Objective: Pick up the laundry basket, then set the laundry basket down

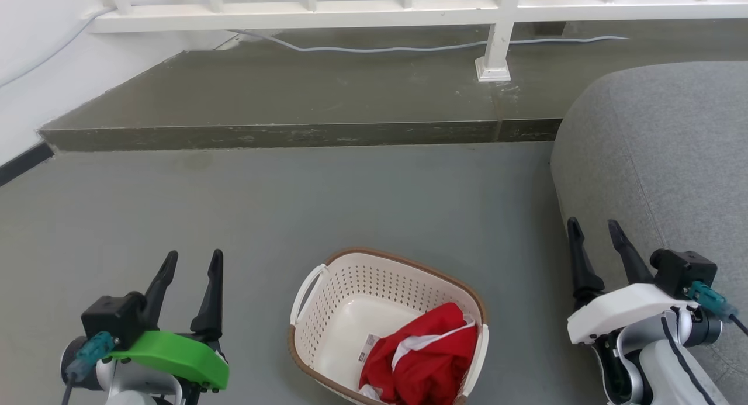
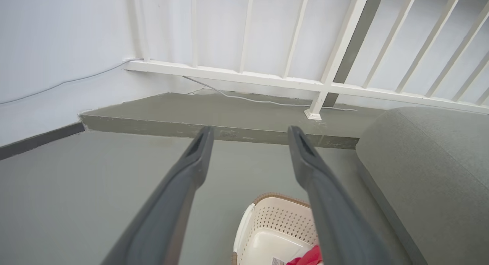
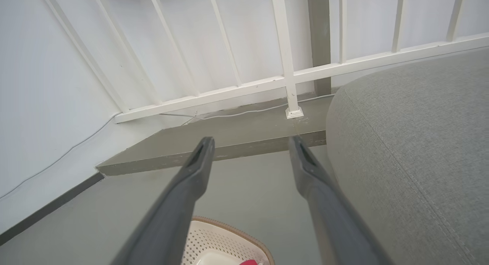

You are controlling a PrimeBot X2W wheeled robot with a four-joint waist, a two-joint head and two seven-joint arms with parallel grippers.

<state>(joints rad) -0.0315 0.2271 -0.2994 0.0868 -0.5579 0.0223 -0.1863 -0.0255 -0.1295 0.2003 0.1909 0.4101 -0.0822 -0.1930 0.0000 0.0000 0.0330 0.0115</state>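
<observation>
The laundry basket (image 1: 362, 283) sits at bottom centre between the left gripper (image 1: 194, 256) and the right gripper (image 1: 593, 222), both spread wide and empty; a one-sided lift risks tipping out the red garment (image 1: 426, 352).

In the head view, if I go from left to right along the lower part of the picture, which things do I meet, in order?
left gripper → laundry basket → right gripper

The laundry basket (image 1: 350, 288) stands left of the sofa (image 1: 660, 148).
</observation>
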